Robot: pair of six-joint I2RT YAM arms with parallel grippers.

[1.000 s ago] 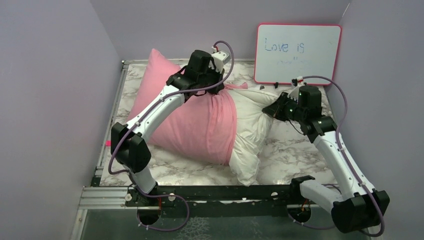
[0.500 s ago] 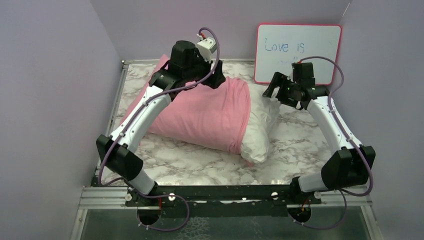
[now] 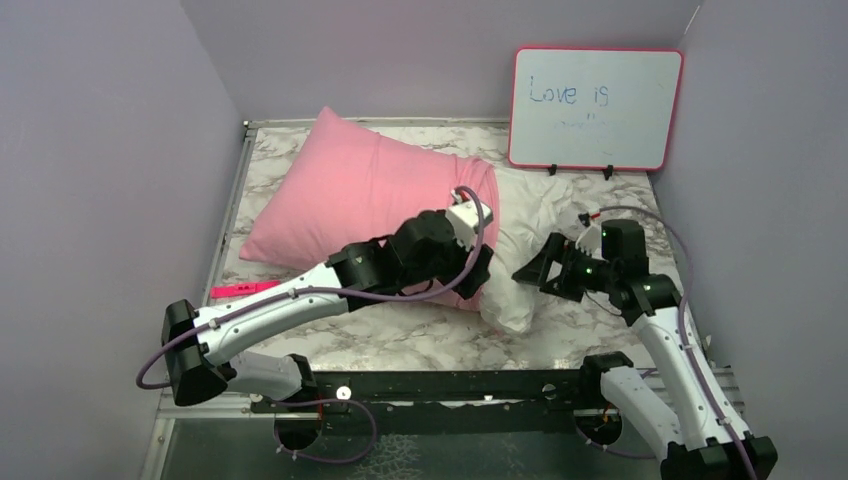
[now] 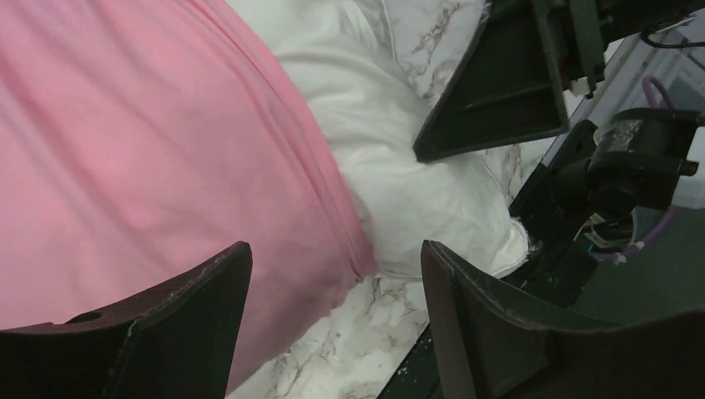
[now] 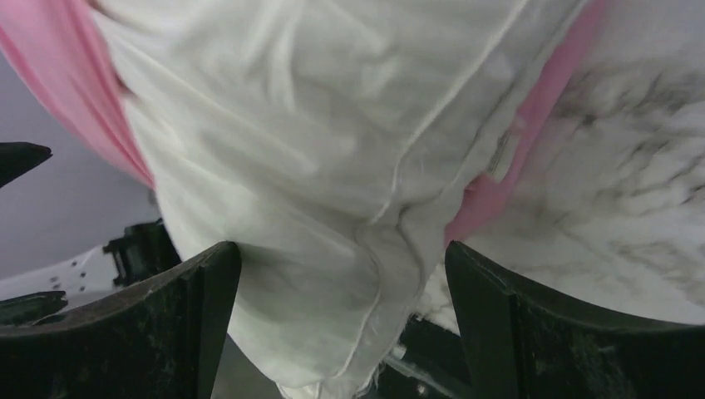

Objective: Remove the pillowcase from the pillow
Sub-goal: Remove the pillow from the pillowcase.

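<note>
**Top view**
- Pillow [image 3: 535,205]: lies on the marble table [image 3: 400,340] with its white right end bare. A second ago it was bunched and lifted.
- Pillowcase [image 3: 350,195]: on the pillow, covering its left and middle. Its hem runs across by the left gripper.
- Left gripper [image 3: 482,278]: high over the near end of the hem. Half a second ago it stood high at the far side.
- Right gripper [image 3: 532,272]: down beside the pillow's near right corner. Earlier it was up by the whiteboard [image 3: 595,108].

**Left wrist view**
- Left gripper [image 4: 334,253]: jaws apart, holding nothing. The pillowcase [image 4: 150,141] hem and the pillow [image 4: 399,166] lie beneath.

**Right wrist view**
- Right gripper [image 5: 342,249]: jaws spread wide. The pillow [image 5: 291,125] corner sits in the gap, unpinched, with the pillowcase [image 5: 75,91] at left.
</note>
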